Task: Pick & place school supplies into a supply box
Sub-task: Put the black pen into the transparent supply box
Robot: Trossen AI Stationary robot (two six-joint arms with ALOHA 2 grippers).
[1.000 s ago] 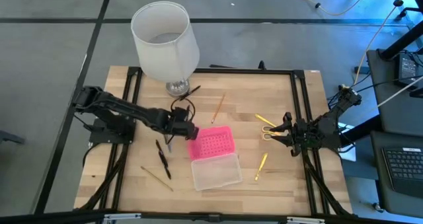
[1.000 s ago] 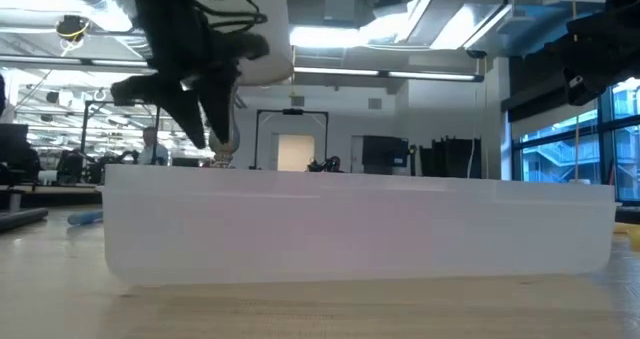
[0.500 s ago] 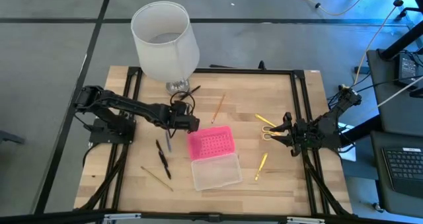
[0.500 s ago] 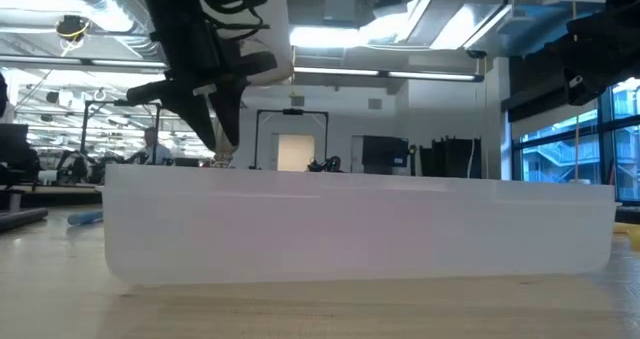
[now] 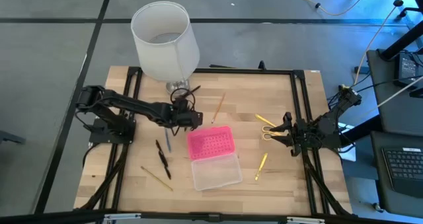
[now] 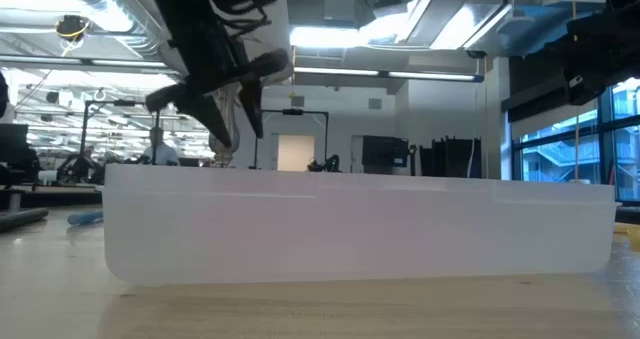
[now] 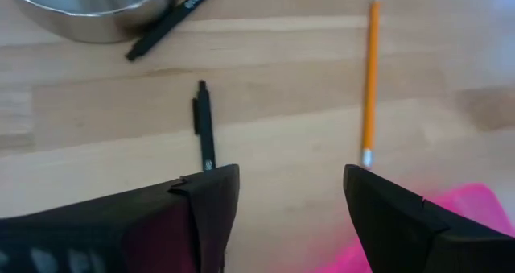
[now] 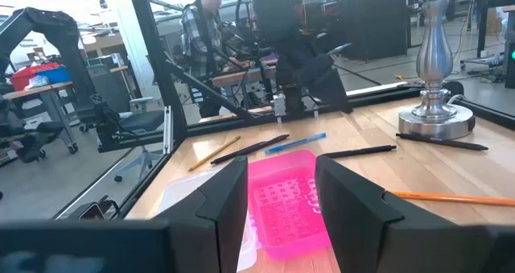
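The supply box lies open mid-table: pink dotted lid (image 5: 210, 143) on the far side, clear base (image 5: 215, 171) on the near side; the base fills the low view (image 6: 360, 229). My left gripper (image 5: 193, 118) is open and empty, above the table between the lid's far left corner and the lamp base. Ahead of its fingers lie a black pen (image 7: 205, 128) and an orange pencil (image 7: 371, 80). My right gripper (image 5: 281, 133) is open and empty beside the yellow-handled scissors (image 5: 266, 125). A yellow pen (image 5: 262, 166), a black pen (image 5: 162, 159), a grey-blue pen (image 5: 168, 141) and a tan pencil (image 5: 156, 178) lie flat.
A white lampshade (image 5: 165, 40) on a metal base (image 7: 88, 7) stands at the table's far side, with another black pen (image 7: 173, 19) against the base. A black frame (image 5: 297, 105) rims the table. People show in the room behind (image 8: 201, 31).
My left gripper has moved from beside the pink lid's left edge toward the table's far edge and the lamp base, staying open and empty. The right arm and the supplies have stayed where they were.
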